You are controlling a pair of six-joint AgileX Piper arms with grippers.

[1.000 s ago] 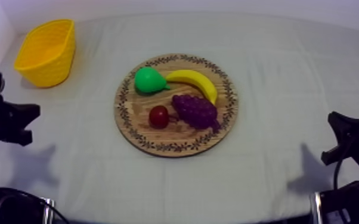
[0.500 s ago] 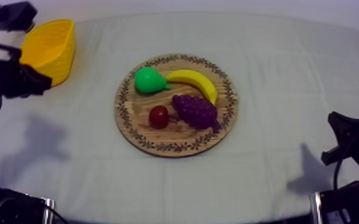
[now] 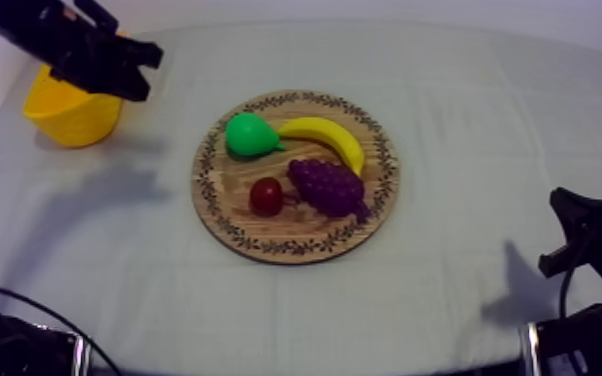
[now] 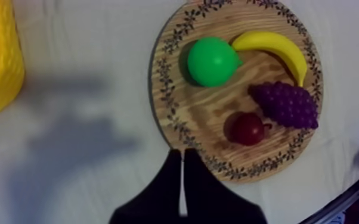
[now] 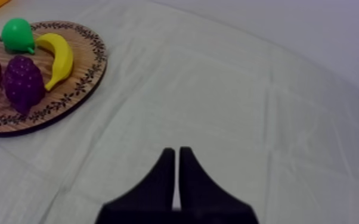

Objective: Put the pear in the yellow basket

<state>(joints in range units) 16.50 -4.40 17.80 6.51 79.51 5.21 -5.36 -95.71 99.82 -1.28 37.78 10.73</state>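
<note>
**Q:** One pear (image 3: 248,135) is labelled. Where does it lie?

**A:** On the wooden board (image 3: 265,241), close to the board's far-left edge. It is green, it rests on its side, and no gripper touches it.

**Q:** What surrounds it on the board?

**A:** Three more toy fruits. The banana (image 3: 325,136) curves along the far edge, its end just beside the pear's narrow tip. The bunch of grapes (image 3: 327,187) lies toward the right edge, under the banana's curve. The small red fruit (image 3: 266,196) sits nearer the board's front edge, just beside the grapes and apart from the pear.

**Q:** And the yellow basket (image 3: 70,115)?

**A:** It stands at the far-left corner of the table (image 3: 465,120), well apart from the board.

**Q:** Where is the left gripper (image 4: 180,154), and how are its fingers set?

**A:** From above, it shows raised across the basket's rim, on the side facing the board. Its two black fingers lie pressed together as a narrow wedge, with nothing between them.

**Q:** The right gripper (image 5: 176,150)?

**A:** It sits low at the table's near-right edge, over bare cloth (image 5: 247,89), well apart from the board. Its fingers are likewise together and hold nothing.
</note>
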